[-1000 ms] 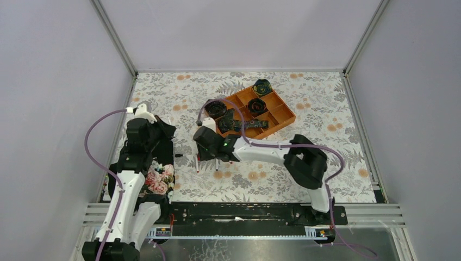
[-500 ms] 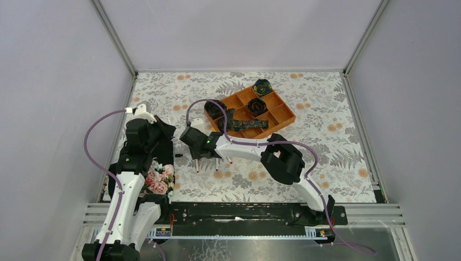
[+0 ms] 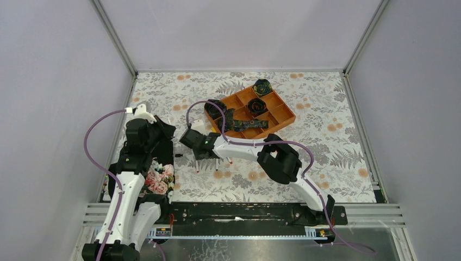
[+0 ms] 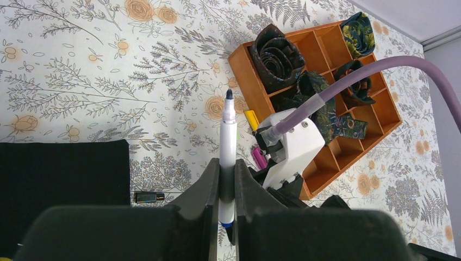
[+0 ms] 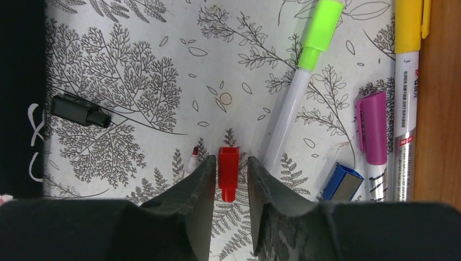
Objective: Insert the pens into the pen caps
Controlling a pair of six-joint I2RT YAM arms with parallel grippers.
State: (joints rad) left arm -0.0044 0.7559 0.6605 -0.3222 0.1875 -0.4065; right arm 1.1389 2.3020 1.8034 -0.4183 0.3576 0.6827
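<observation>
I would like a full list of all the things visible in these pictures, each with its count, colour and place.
held pen: one, white, dark tip, clamped in the left fingers.
capped pens: three, white, with green, magenta and yellow caps, lying beside the tray.
red-tipped pen: one, uncapped, by the right fingers.
red cap: one, on the table.
blue cap: one, beside the magenta-capped pen.
black cap: one, lying apart.
tray: one, orange, with compartments.
fabric rolls: several, dark, in the tray.
mat: one, black, near the left arm.
left fingers: shut on the held pen.
right fingers: open, on either side of the red cap.
</observation>
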